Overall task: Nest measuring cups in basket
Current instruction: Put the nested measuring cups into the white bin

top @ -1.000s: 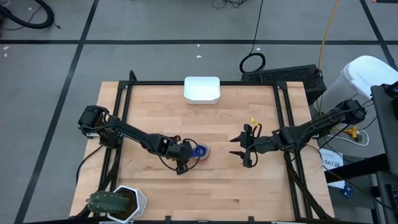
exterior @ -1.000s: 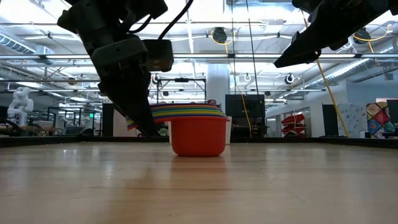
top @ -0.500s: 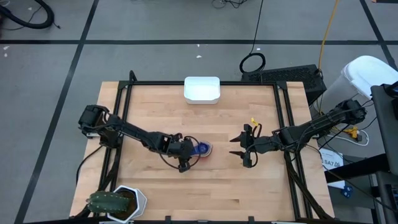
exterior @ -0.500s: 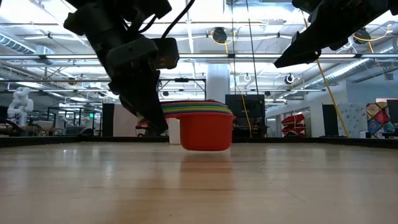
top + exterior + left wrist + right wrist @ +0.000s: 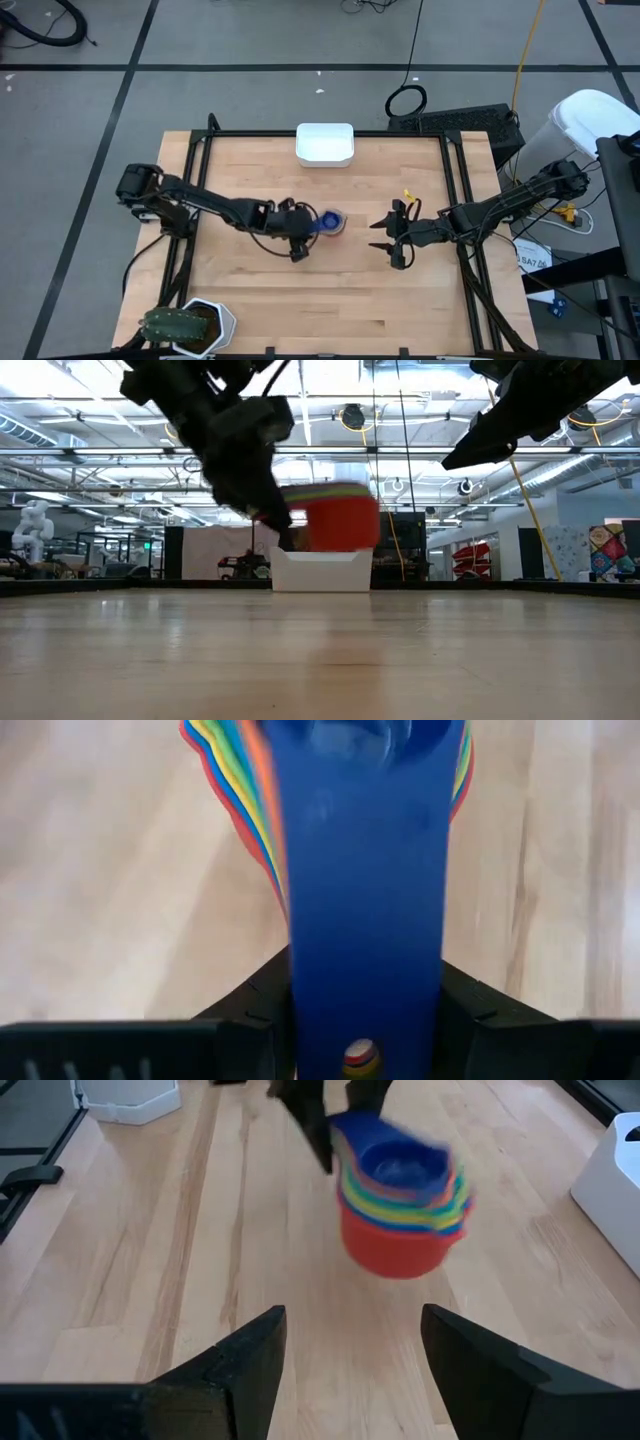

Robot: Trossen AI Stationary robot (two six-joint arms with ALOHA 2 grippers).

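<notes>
Low view, measuring cups (image 5: 335,518) airborne, left jaws' (image 5: 307,232) clamp on handles

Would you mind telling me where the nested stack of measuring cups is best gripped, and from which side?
By the flat stacked handles, from the handle side. The measuring cups are round and wide, while the handles form one thin tab. The left gripper already clamps there, carrying the stack clear of the table.

A robotics lab is showing here. Beyond the wooden table (image 5: 320,660), exposed ceiling trusses (image 5: 120,455) are spanning a big open hall. A white humanoid robot (image 5: 32,525) is standing there.
</notes>
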